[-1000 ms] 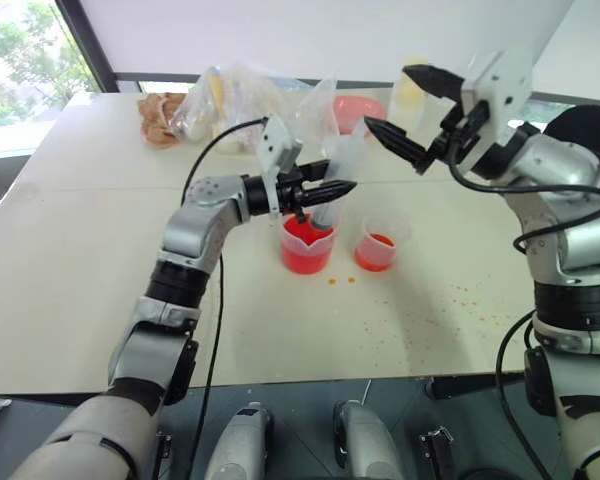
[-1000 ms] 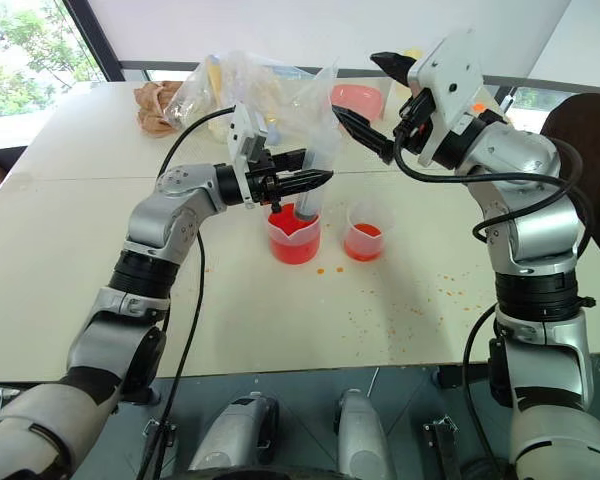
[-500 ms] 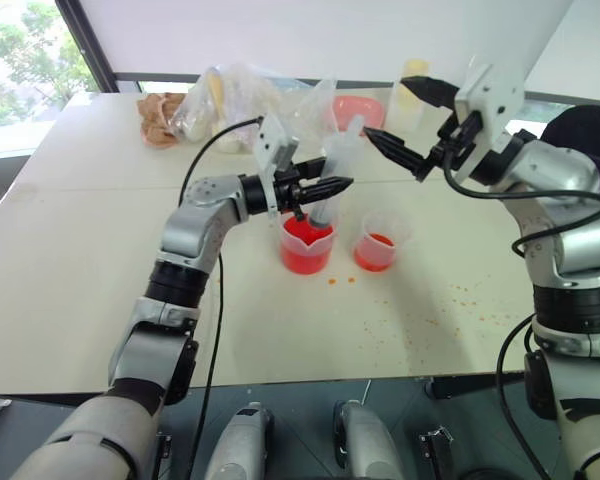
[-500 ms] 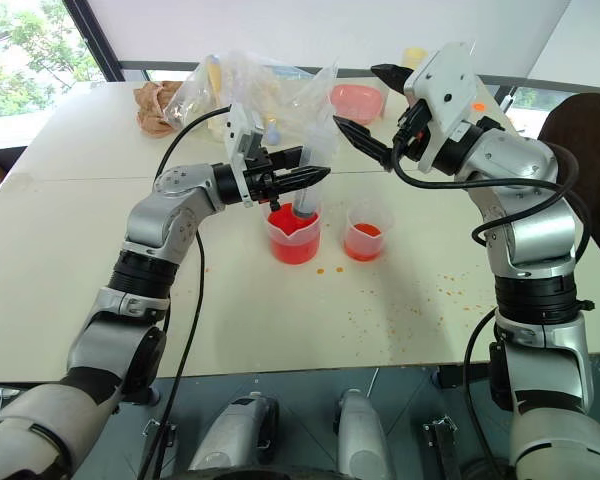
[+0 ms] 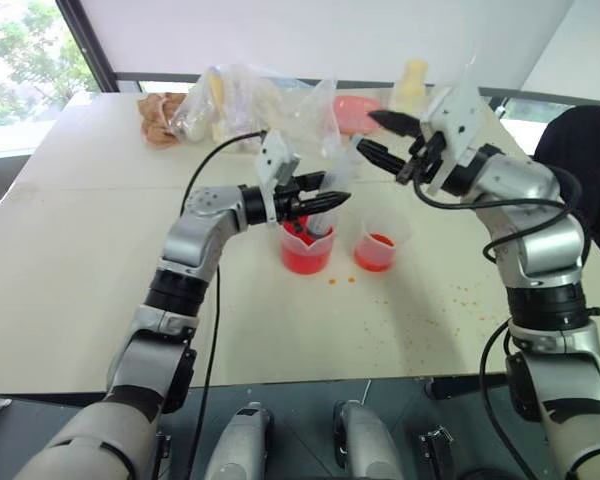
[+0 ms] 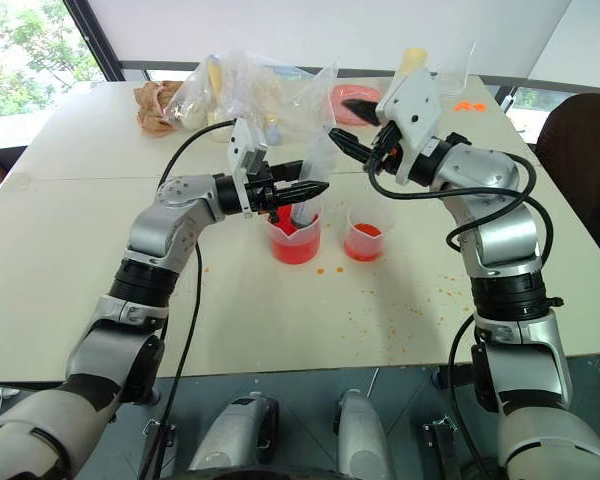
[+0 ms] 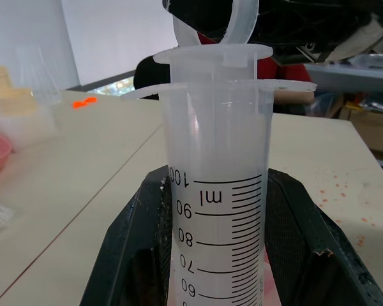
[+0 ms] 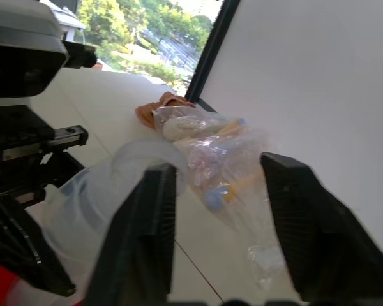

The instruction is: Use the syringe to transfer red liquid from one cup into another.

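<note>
Your near table point(image 5: 280, 330) lies bare from 4 through 8 o'clock of the beaker point(image 5: 306, 248); only scattered red droplets point(image 5: 450, 295) mark it. At the beaker's 3 o'clock the small cup point(image 5: 378, 243) stands just beside it, leaving a narrow gap. The syringe point(image 5: 332, 185) rises from the beaker, with the left gripper point(image 5: 325, 201) at 9 o'clock and the right gripper point(image 5: 365, 138) at its top. Plastic bags point(image 5: 250, 100) and a pink bowl point(image 5: 355, 110) crowd 11 to 1 o'clock.
</note>
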